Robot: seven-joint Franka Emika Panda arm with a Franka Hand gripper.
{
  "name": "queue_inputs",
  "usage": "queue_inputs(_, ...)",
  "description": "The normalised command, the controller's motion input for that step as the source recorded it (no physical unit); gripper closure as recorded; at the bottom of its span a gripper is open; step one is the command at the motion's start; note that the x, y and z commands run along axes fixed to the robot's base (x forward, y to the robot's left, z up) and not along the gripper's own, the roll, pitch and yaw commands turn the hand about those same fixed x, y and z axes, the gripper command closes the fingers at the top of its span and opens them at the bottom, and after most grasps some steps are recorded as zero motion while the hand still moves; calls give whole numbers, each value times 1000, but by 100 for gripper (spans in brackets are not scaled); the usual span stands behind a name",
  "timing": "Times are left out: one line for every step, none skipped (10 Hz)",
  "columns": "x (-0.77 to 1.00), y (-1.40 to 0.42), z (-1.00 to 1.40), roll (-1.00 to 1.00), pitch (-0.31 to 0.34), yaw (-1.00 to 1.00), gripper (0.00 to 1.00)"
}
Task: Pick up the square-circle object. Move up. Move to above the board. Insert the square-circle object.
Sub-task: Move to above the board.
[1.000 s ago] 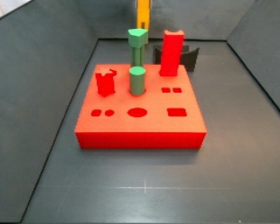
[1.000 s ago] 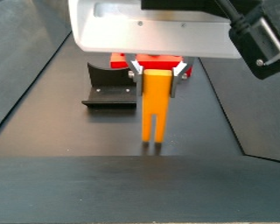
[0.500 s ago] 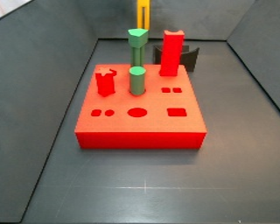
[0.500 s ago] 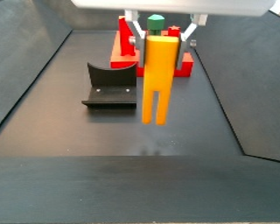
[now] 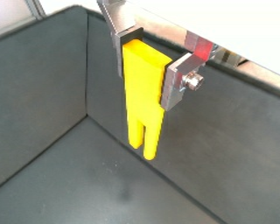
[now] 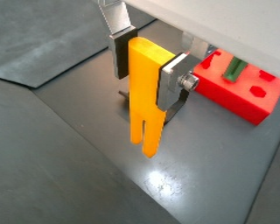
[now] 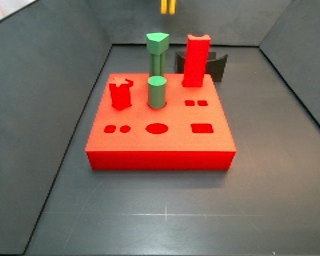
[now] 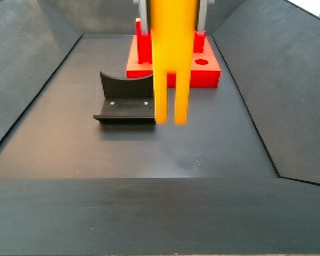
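Observation:
My gripper (image 5: pixel 149 57) is shut on the upper part of the square-circle object (image 5: pixel 143 96), a tall orange-yellow flat bar with two short prongs pointing down. It also shows in a wrist view (image 6: pixel 149 96), clamped between the silver fingers (image 6: pixel 175 83). The bar hangs high above the dark floor, behind the far end of the board. In a side view only its prongs (image 7: pixel 167 6) show at the top edge. In a side view the bar (image 8: pixel 174 60) hangs in front of the board (image 8: pixel 206 70). The red board (image 7: pixel 160 140) has several holes in its top face.
On the board stand a green cylinder peg (image 7: pixel 157 92) and a small red piece (image 7: pixel 120 93). Behind it are a taller green peg (image 7: pixel 156 50) and a tall red block (image 7: pixel 198 62). The fixture (image 8: pixel 123 98) stands on the floor beside the board. Grey walls slope up all round.
My gripper has risen with the bar in it. In a side view the bar has climbed until only its prongs remain in the frame; the gripper body has left the other view.

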Motion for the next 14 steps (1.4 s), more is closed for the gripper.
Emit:
queue_inputs(51, 53, 244, -1, 144, -8, 100)
queue_inputs(-92, -1000, 120, 197, 111, 149, 100)
queue_inputs(-92, -1000, 113, 206, 84, 152, 100)
queue_inputs(-102, -1000, 117, 228, -6, 99, 100)
queue_inputs(-106, -1000, 114, 147, -50, 51, 100)
queue_inputs(-105, -1000, 111, 112, -57, 25, 100)
queue_inputs(-105, -1000, 111, 80, -48, 14, 100)
queue_inputs(-110, -1000, 110, 74, -41, 7, 100)
queue_inputs(-111, -1000, 110, 66, -39, 7, 100)
queue_inputs(-112, -1000, 109, 62, -30, 5, 100)
queue_inputs(-113, -1000, 108, 54, -24, 6, 100)
queue_inputs(-116, -1000, 110, 49, -14, 5, 100)
queue_inputs(-117, -1000, 109, 45, -8, 7, 100)
queue_inputs(-117, -1000, 111, 32, 0, 7, 100)
